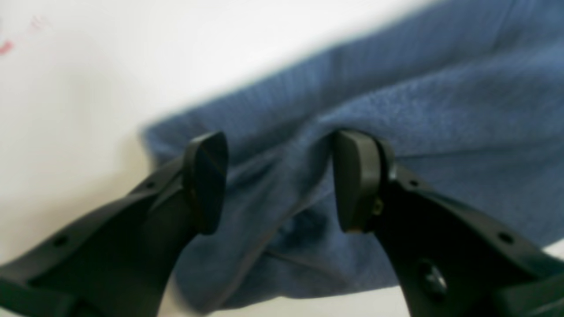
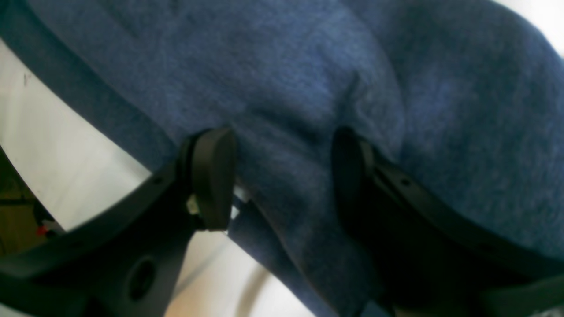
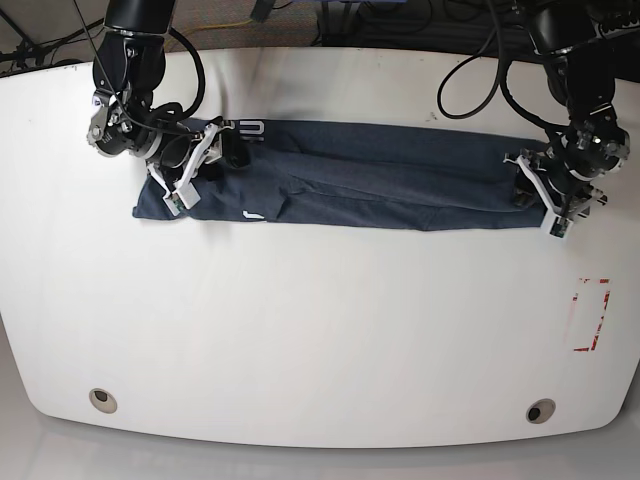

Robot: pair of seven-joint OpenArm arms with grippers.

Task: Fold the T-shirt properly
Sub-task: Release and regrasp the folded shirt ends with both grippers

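Since the T-shirt (image 3: 370, 172) is one long strip across the upper frame, my left claw (image 1: 280, 180) and right claw (image 2: 282, 178) straddle opposite ends, spread wide, probably to grab evenly lol.

T-shirt (image 3: 370, 165): dark navy overall, heathered, fine lighter blue flecks in the right wrist view. Reads brighter slate blue in the left wrist view, near-black navy in the shaded folds. Lettering on it (image 3: 253, 215): white. Tabletop (image 3: 320, 330): plain white, greyer toward the near edge in base view, warm beige tint beside the cloth in left wrist view. Marking on the table (image 3: 590, 315): red, dashed rectangular outline. Two round table fittings (image 3: 103, 400): beige-grey rims, darker centres. Left gripper (image 1: 280, 182) and right gripper (image 2: 284, 178): black fingers, matte. Both arms: black with silver-white parts. Cables (image 3: 470, 85): black.
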